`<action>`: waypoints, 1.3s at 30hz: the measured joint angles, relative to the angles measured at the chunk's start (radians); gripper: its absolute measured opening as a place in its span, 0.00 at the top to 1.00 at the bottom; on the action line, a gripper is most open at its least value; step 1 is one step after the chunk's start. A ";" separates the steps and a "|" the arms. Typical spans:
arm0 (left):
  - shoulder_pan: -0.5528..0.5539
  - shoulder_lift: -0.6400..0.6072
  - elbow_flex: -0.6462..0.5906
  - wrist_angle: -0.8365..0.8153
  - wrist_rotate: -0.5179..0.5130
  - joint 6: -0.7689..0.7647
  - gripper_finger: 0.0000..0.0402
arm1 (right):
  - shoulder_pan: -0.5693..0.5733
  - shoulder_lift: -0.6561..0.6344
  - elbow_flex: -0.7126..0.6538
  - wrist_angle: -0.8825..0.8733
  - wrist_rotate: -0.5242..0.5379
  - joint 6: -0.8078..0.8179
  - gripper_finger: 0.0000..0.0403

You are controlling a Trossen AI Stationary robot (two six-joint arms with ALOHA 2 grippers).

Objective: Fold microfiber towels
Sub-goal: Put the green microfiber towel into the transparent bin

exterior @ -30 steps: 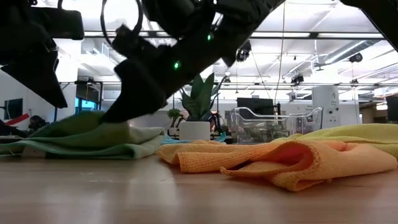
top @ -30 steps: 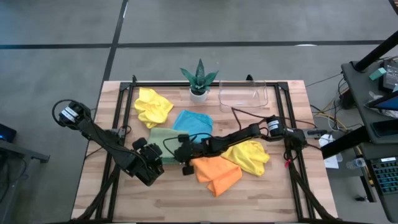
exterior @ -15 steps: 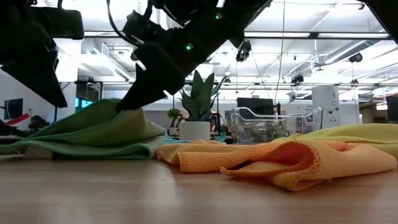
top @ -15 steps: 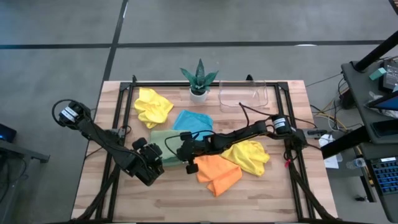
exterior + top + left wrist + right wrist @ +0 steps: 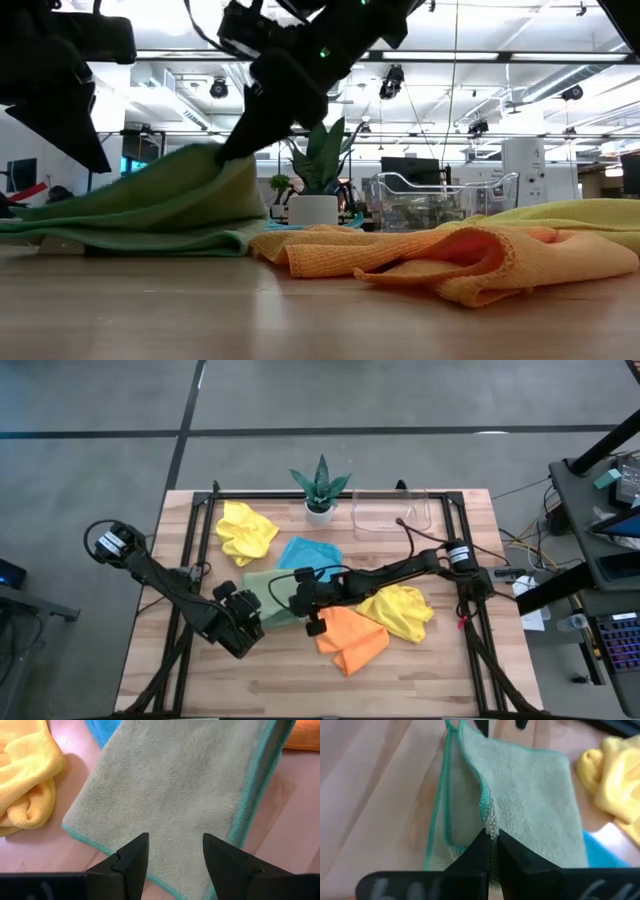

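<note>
Wood planks make up the table (image 5: 420, 670) seen from above, with a black frame along its edges and grey floor beyond. My right gripper (image 5: 297, 596) reaches across to the middle and is pinched closed on an edge of the sage green towel (image 5: 258, 582). My left gripper (image 5: 246, 622) waits just near of that towel, fingers apart, holding nothing. The sky blue towel (image 5: 312, 554) lies just beyond the green one, a yellow towel (image 5: 244, 528) at far left, the orange towel (image 5: 350, 638) and second yellow towel (image 5: 402, 609) to the right. A spiky potted plant (image 5: 320, 487) and a clear plastic tray (image 5: 392, 514) stand along the far edge.

From table height, the green towel's edge is lifted into a peak while the rest lies on the wood; behind is a bright hall with ceiling lights and monitors.

My left wrist camera looks down on the green towel partly lifted, teal-stitched edge showing, between my spread fingers (image 5: 132, 857).

My right wrist camera shows my fingers (image 5: 480, 852) clamped on the towel's teal hem, the cloth folding over itself.
</note>
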 joint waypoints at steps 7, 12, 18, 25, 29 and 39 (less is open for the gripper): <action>0.016 0.000 0.000 0.007 -0.017 -0.001 0.57 | 0.000 0.051 -0.014 0.042 -0.014 0.066 0.97; 0.022 0.000 0.000 0.024 -0.020 -0.002 0.57 | 0.000 0.063 -0.014 0.049 -0.014 0.062 0.96; 0.022 0.000 -0.002 0.030 -0.026 -0.003 0.57 | 0.000 0.064 -0.014 0.037 -0.014 0.065 0.84; 0.026 0.000 -0.057 0.128 -0.025 -0.005 0.57 | 0.000 0.055 -0.014 0.000 -0.041 0.094 0.60; 0.028 0.000 -0.107 0.201 -0.018 -0.005 0.57 | 0.000 0.033 -0.014 -0.059 -0.041 0.113 0.54; 0.034 0.000 -0.218 0.332 -0.018 -0.064 0.57 | 0.000 0.003 -0.014 -0.120 -0.039 0.133 0.54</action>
